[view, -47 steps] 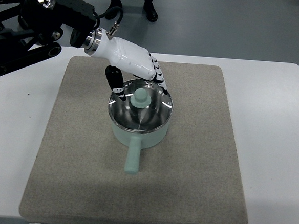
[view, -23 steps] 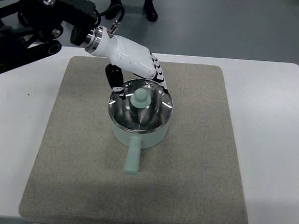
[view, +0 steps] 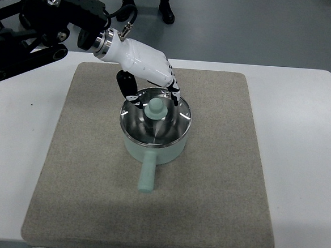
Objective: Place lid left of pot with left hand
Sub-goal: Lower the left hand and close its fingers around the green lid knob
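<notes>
The left hand (view: 148, 80) is edging in over the lid (view: 155, 122) since a second ago, its fingers (view: 173, 93) now curling down toward the knob (view: 155, 107) but gripping nothing yet. The lid is still sitting on the pot (view: 152, 148), mid-mat (view: 217, 190). The grasp looks imminent; the lift is not started.

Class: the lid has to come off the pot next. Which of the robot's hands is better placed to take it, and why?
The left hand. It hovers right over the lid, fingers spread beside the knob and holding nothing, with free mat left of the pot. No right hand is in view.
</notes>
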{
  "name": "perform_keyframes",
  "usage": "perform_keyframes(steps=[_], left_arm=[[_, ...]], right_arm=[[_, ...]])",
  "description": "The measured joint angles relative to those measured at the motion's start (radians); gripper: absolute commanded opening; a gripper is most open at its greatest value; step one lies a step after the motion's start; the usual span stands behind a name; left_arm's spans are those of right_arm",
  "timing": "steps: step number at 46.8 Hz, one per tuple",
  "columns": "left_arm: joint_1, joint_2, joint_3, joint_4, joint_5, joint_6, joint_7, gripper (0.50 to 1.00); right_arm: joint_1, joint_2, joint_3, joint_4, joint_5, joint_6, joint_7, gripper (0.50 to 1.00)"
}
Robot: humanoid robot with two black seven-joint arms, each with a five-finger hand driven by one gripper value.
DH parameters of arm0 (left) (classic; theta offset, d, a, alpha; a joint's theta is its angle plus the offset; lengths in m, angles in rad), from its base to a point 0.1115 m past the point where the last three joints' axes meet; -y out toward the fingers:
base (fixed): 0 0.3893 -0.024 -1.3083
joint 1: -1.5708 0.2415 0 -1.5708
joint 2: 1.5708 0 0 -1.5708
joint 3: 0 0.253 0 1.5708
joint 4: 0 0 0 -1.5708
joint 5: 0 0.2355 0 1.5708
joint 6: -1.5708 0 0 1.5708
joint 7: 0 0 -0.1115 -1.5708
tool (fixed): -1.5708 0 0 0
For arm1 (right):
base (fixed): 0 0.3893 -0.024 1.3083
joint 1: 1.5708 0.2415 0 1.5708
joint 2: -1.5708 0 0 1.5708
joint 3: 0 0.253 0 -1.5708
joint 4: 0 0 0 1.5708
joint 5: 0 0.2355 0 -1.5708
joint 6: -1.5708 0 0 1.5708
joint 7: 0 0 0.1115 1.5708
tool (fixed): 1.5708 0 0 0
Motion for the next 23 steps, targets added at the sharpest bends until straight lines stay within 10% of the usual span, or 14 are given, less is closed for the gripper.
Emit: perform_keyframes(steps=[23], left_arm=[[0.015, -0.001, 0.001, 0.001, -0.001, 0.001, 0.000, 0.759]], right_arm=[[0.000, 0.000, 0.000, 0.000, 0.000, 0.000, 0.000, 0.924]])
